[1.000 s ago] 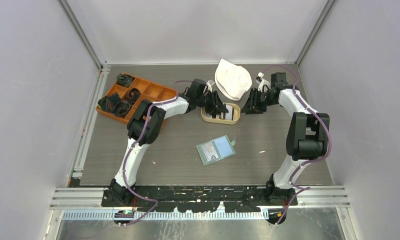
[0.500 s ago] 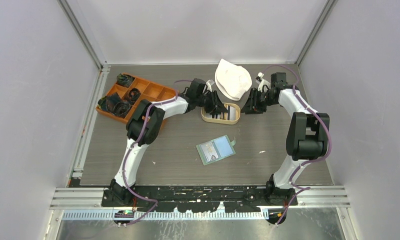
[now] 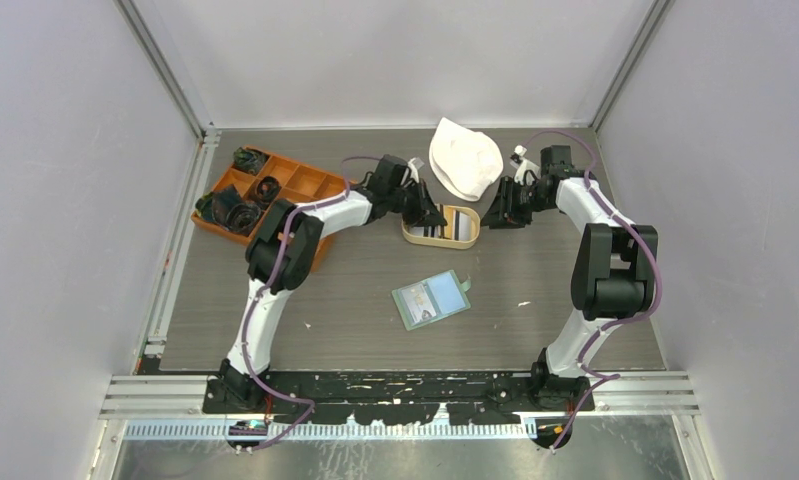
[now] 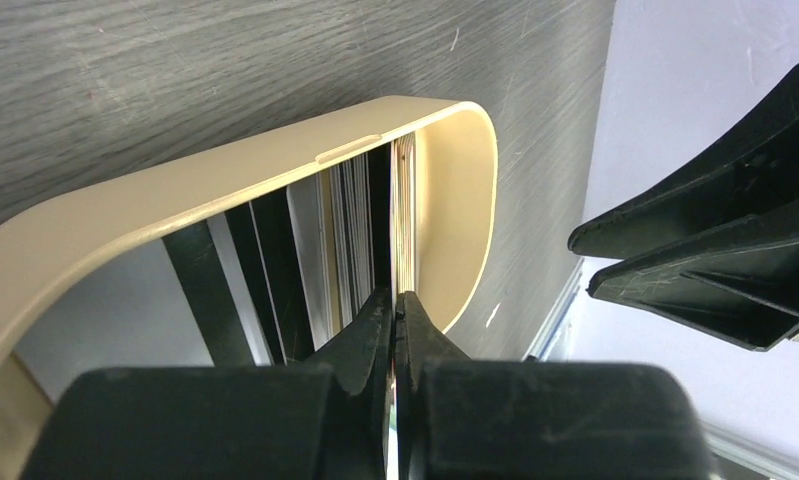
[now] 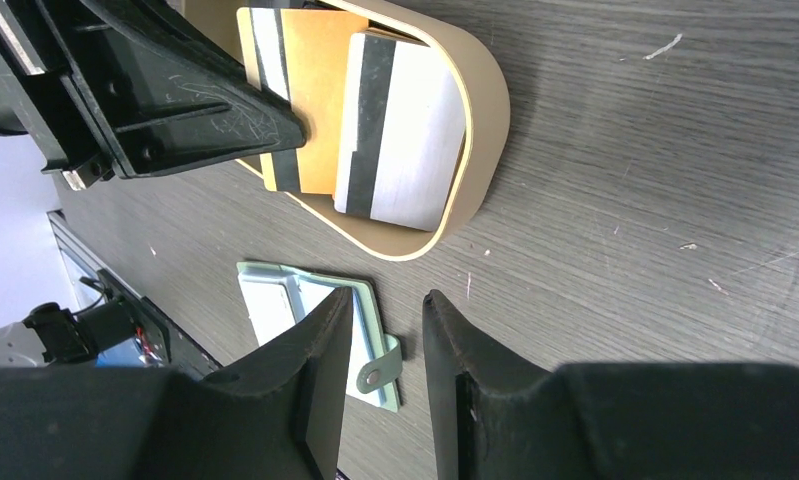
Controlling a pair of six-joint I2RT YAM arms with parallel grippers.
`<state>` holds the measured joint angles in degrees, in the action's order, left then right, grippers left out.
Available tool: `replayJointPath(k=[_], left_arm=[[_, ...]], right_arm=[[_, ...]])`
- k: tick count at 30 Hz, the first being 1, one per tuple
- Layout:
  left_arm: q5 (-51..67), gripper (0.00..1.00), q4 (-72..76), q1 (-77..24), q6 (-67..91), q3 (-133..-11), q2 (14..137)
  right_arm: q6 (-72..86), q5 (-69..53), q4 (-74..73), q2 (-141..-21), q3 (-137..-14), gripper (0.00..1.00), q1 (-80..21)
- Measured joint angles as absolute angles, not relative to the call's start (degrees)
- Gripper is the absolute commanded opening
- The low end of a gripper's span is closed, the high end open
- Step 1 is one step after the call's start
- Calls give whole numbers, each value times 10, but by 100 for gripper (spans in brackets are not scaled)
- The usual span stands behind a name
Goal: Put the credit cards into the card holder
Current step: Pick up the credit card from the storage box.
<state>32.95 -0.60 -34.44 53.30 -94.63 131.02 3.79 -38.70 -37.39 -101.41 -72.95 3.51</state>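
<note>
The tan tray [image 4: 225,185] runs off the left wrist view's edge; the card holder [image 5: 275,300] (its lower part) sits hidden behind the right gripper [image 5: 387,298].

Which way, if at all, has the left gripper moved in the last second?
Yes: the left gripper has drawn back slightly leftward over the tan tray, pinching a credit card.

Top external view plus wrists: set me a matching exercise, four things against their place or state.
1 card holder
2 left gripper
3 right gripper
4 orange box

a jaws apart, holding nothing
b table's far left, dark bundles inside
c lying open, mid-table
d shut on a credit card standing in the tan tray

Pairs: 1-c, 2-d, 3-a, 4-b
</note>
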Motion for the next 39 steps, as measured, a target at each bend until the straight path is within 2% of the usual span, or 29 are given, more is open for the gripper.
replayJointPath(k=[12,22,30,39], left_arm=[[305,0,11,-344,503,-873,1241],[289,0,79,-369,470,-680,1047],[241,0,153,-418,456,-504,905],[141,0,228,-522,430,-330,729]], right_arm=[[13,-421,-392,-1014,-730,38,35],[-50,-464,-409,-985,-729,38,25],[-81,-496,-402,-876,-705,39,23],[-85,-540,-371,-775,-662,41,20]])
